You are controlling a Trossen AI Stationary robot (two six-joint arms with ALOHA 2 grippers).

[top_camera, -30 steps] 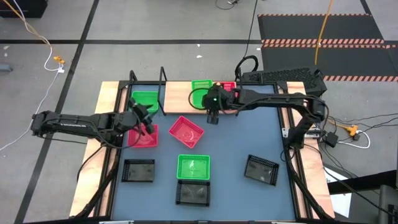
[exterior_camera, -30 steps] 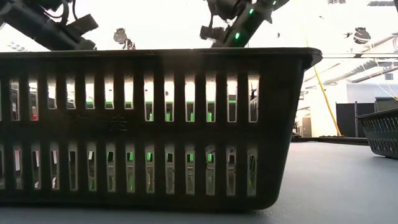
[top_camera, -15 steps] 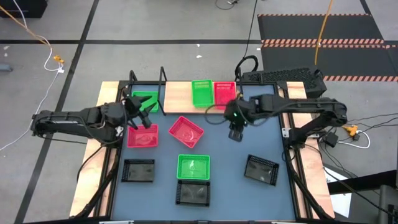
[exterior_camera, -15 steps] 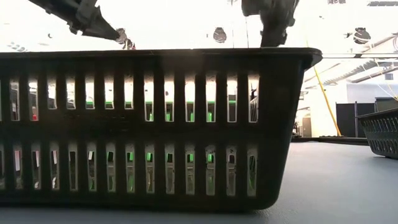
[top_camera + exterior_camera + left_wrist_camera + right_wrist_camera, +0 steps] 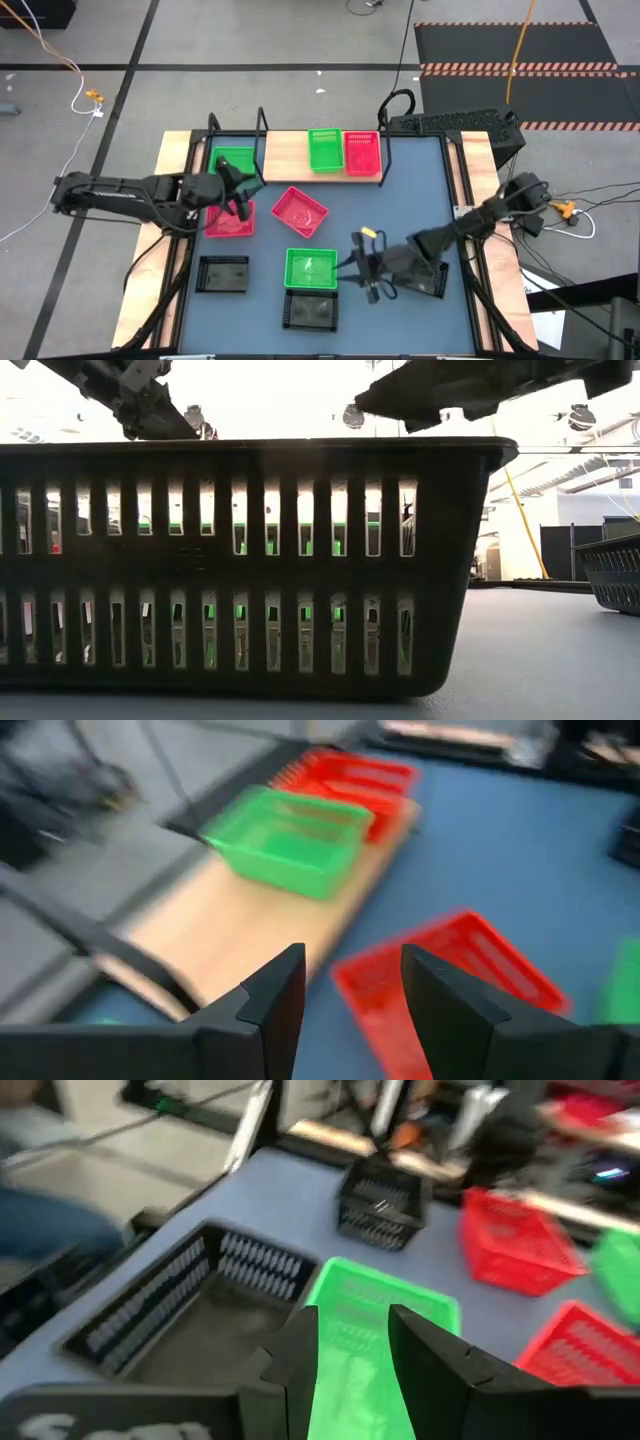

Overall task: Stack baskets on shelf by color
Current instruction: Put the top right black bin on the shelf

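Slatted black basket (image 5: 250, 565) wall blocks nearly the whole low view, only dark arm parts poking in above its rim, so the table layout comes from overhead. There, the shelf (image 5: 290, 155) at the far edge carries a green basket (image 5: 324, 149) touching a red basket (image 5: 361, 152) at its right end, and another green one (image 5: 233, 162) sits on the tabletop beside its left end, bare wood between. Right gripper (image 5: 372, 270) hangs just right of the near green basket (image 5: 311, 268), fingers apart, nothing between them; its wrist camera, blurred, looks down onto that basket (image 5: 375, 1330). Left gripper (image 5: 240, 200) hovers spread and empty over the far-left pink basket (image 5: 229, 219). Blue tabletop (image 5: 400, 215) lies open right of centre.
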